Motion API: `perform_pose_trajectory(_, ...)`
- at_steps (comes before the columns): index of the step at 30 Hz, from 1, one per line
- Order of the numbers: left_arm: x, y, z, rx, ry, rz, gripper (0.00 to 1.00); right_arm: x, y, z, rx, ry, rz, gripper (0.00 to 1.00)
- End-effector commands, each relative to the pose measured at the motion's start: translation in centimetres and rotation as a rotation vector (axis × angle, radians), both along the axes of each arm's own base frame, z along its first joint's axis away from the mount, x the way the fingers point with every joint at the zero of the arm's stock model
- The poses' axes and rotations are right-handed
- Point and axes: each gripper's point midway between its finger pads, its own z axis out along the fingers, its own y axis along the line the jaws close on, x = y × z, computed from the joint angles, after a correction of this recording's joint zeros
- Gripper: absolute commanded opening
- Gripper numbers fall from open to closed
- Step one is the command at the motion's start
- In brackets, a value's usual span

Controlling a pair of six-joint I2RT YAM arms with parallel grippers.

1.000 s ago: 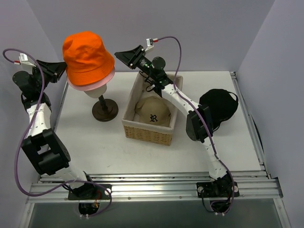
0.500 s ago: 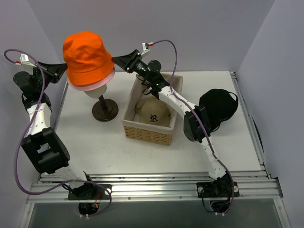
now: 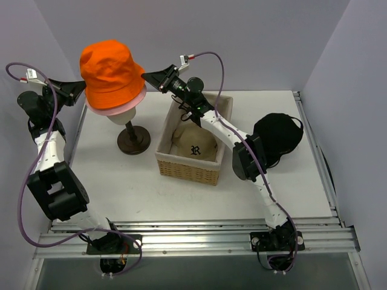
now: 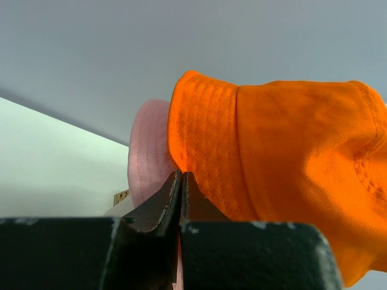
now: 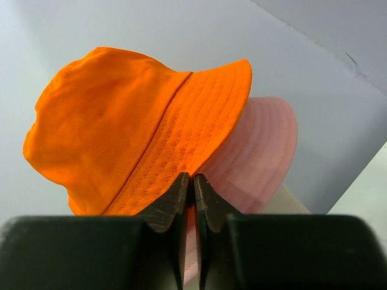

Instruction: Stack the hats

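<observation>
The bright orange bucket hat sits on top of the pale pink bucket hat on the mannequin head. My left gripper is shut, its tips touching the left brim where orange meets pink. My right gripper is shut, its tips against the right brim where the orange hat overlaps the pink one. I cannot tell if either pinches fabric. The tan cap with a dark "R" lies in the basket. The black cap lies on the table at the right.
The woven basket stands mid-table under my right arm. The cream mannequin head rests on a dark stand with a round base. Grey walls enclose the back and both sides.
My right gripper has moved only slightly at the orange hat's right brim. The left gripper and the hats have stayed put.
</observation>
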Motion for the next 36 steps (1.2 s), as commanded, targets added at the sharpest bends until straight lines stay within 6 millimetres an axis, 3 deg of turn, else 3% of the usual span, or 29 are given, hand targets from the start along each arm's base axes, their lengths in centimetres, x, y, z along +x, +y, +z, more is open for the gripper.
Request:
perform_pose_trajectory(1,0.0,-0.2,0.4,0.042,-0.043,-0.019,0.02,-0.9,0.0,2.6,0.076,-0.051,0.007,0.0)
perform_pose_trajectory(12,0.4,0.7,-2.7,0.028,0.014,-0.013,0.02,0.2,0.8,-2.4,0.006,0.022,0.024,0.0)
perform_pose_trajectory(17,0.2,0.6,-2.7,0.032,0.011,-0.016,0.02,0.7,0.5,-4.4,-0.024,0.053,0.02,0.0)
perform_pose_trajectory(23,-0.1,0.3,-3.0,0.035,0.02,-0.032,0.02,0.1,0.4,-4.2,-0.035,0.033,0.034,0.0)
perform_pose_trajectory(25,-0.4,0.0,-2.4,0.036,-0.003,-0.042,0.03,0.0,0.1,-3.2,-0.04,0.009,0.028,0.0)
perform_pose_trajectory(28,-1.0,0.2,-1.3,0.027,-0.015,-0.033,0.13,-0.1,-0.7,-1.3,-0.043,-0.024,0.013,0.0)
perform_pose_trajectory(29,-1.3,0.3,-0.5,0.039,-0.029,-0.015,0.21,-0.3,-0.9,-0.8,-0.041,-0.034,0.009,0.0)
perform_pose_trajectory(31,-1.6,0.9,-0.1,0.04,-0.013,0.013,0.23,-0.6,-1.3,0.4,-0.033,-0.053,0.003,0.0)
perform_pose_trajectory(32,-1.8,1.0,0.3,0.056,-0.018,0.024,0.29,-0.8,-1.3,0.5,-0.033,-0.055,0.004,0.0)
perform_pose_trajectory(35,-3.0,1.6,1.7,0.106,-0.019,0.093,0.34,-1.1,-1.3,0.6,-0.024,-0.052,0.015,0.0)
perform_pose_trajectory(36,-3.2,1.8,1.0,0.104,0.03,0.113,0.34,-1.2,-1.2,0.6,-0.018,-0.054,0.022,0.0)
